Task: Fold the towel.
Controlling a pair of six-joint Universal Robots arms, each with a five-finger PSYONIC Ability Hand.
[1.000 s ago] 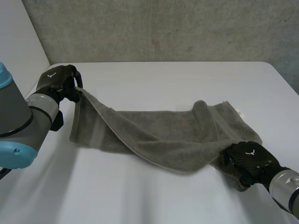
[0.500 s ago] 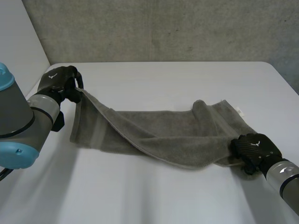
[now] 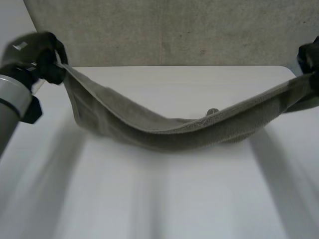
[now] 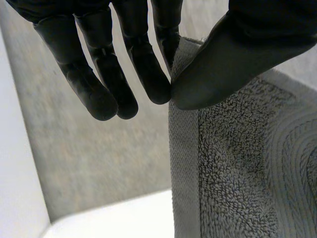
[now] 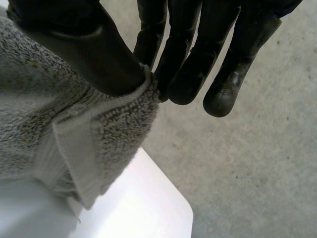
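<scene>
A grey-green towel (image 3: 174, 130) hangs stretched between my two hands above the white table (image 3: 164, 199), sagging in the middle where it touches the tabletop. My left hand (image 3: 35, 55) is raised at the far left and pinches one end of the towel (image 4: 233, 163) between thumb (image 4: 237, 59) and fingers (image 4: 143, 59). My right hand (image 3: 310, 57) is raised at the far right edge, and its thumb (image 5: 89, 54) and fingers (image 5: 183, 64) pinch the other end of the towel (image 5: 59, 119).
A grey concrete wall (image 3: 174, 30) rises behind the table's far edge. Beside the table's corner (image 5: 163, 208), the wall is grey concrete (image 5: 257, 173).
Both hands have risen and moved apart, lifting the towel off the table. The right hand closed on the towel's near right end and carried it up to the right.
</scene>
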